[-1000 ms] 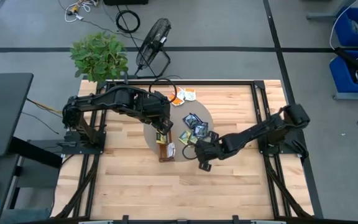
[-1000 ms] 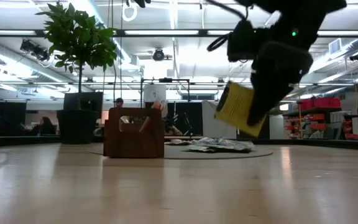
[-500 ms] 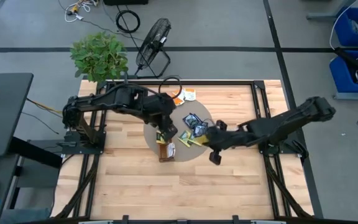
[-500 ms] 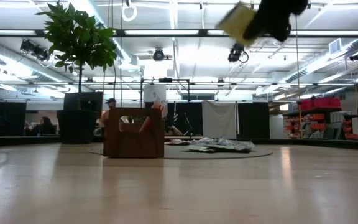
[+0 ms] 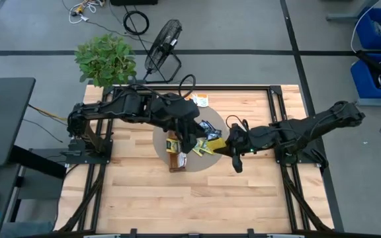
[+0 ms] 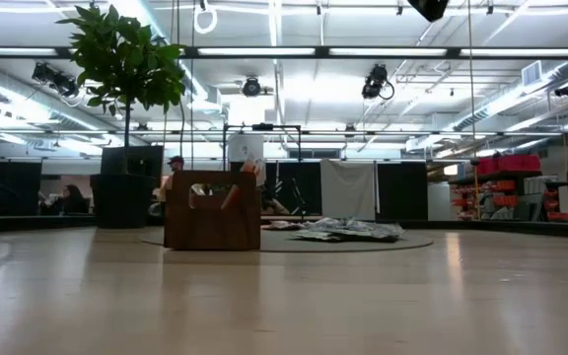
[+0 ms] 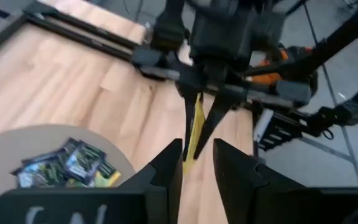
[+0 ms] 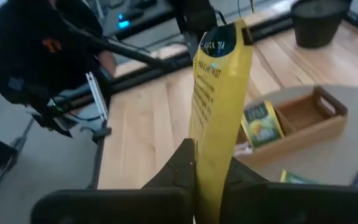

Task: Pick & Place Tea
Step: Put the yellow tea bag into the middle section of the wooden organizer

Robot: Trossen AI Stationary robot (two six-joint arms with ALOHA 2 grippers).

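From above, the right gripper (image 5: 225, 143) pinches a yellow sachet (image 5: 215, 143) over the grey mat (image 5: 159, 142), facing the left gripper (image 5: 197, 140). Low view: one wooden tray (image 6: 212, 210), a heap of loose sachets (image 6: 343, 230) too jumbled to count. Left wrist: own fingers (image 7: 168, 167) parted, the sachet edge-on between them. Right wrist: one sachet clamped upright, light, flimsy, likely slippery, so best gripped by its flat faces.

two arms (image 5: 290, 132), one wooden tray (image 5: 175, 153)
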